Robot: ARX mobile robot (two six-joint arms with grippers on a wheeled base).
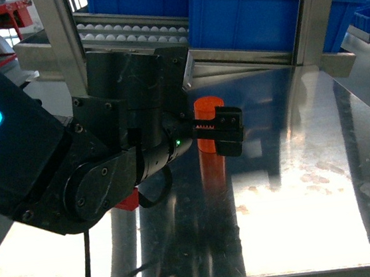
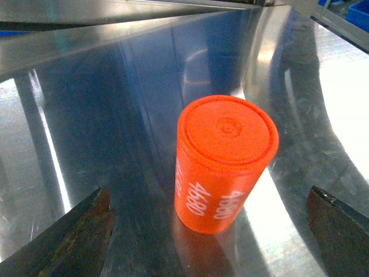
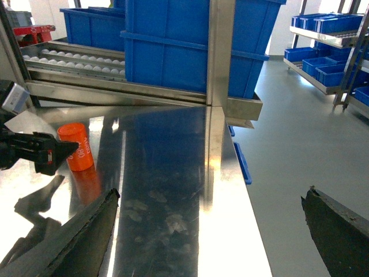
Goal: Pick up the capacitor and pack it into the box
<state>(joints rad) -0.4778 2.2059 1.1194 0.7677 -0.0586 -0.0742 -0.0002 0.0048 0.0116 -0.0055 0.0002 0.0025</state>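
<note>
**The left arm lines up to grab the orange capacitor**

The big shiny metal table takes up most of the room. It is like a mirror, so the lights and the blue bins show in it. Behind it is a track of little white rollers, with big blue bins sitting on it. More blue bins are on a shelf far off to the side. I think the bins roll along that track to bring parts here.

The pink box is not in any picture, so I cannot tell where the capacitor will go.

The left arm is big and dark, and it reaches low across the table. It comes in flat from the side, which I think is so it can grip the round sides of the can.

The capacitor is a small orange can with white numbers on its side. It stands up straight on the table, near the back edge.

The left gripper is right at the can. Its jaws are spread wide, one on each side of the can, and in the left wrist view they do not touch it. They hold nothing yet.

The right gripper waits well away from the can. Its jaws are spread wide too, with nothing in them.
</note>
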